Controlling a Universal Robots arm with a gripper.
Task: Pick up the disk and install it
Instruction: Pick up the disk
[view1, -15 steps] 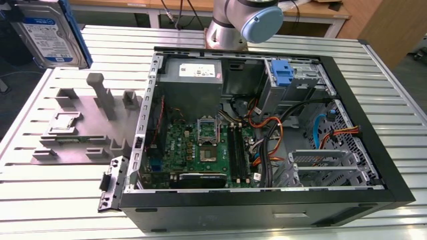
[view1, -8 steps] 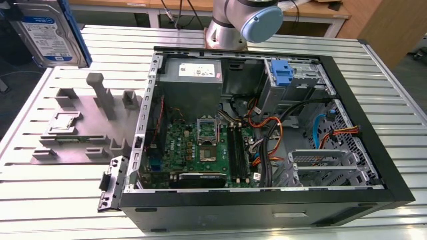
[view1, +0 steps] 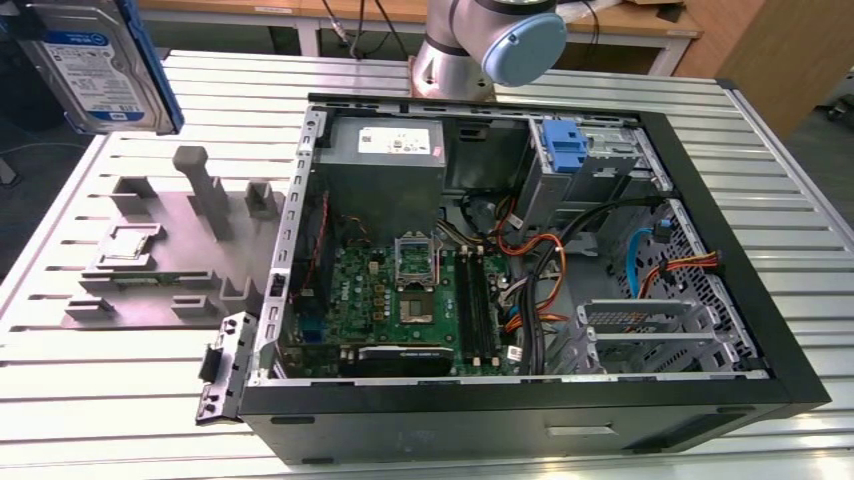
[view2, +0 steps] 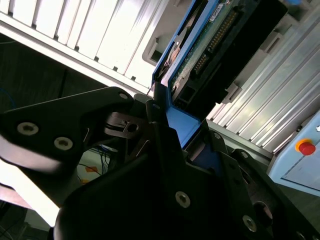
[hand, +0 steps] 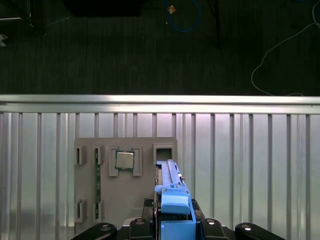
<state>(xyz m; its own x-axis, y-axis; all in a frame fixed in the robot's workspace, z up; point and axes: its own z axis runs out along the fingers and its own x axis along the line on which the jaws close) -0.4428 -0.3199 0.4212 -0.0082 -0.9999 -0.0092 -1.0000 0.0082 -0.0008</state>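
End effector (view2: 182, 127) clenched on the disk (view2: 200, 45): in the second wrist view its dark fingers (view2: 157, 117) pressed on either side of the blue rail at the disk's near end, and the connector edge and circuit-board side faced the wrist camera. In the exterior view the disk (view1: 94, 65) hung clear of the desk (view1: 120, 400) at the exterior view's upper left, label facing the camera and blue rails along its edges. The first wrist view looked down along the disk (hand: 172, 197), which was held on edge above the grey fixture tray (hand: 125, 200), close to an open slot (hand: 164, 152) at the tray's edge. The tray held a square processor chip (hand: 124, 160) and a thin green circuit strip (hand: 98, 180) in separate recesses. The open computer case (view1: 534, 400) lay on the desk on the exterior view's right of the tray, motherboard (view1: 387, 290) exposed. A bare blue bracket (view1: 567, 150) sat in the drive bay at the case's far end. The arm's base (view1: 487, 40) stood just behind the case.
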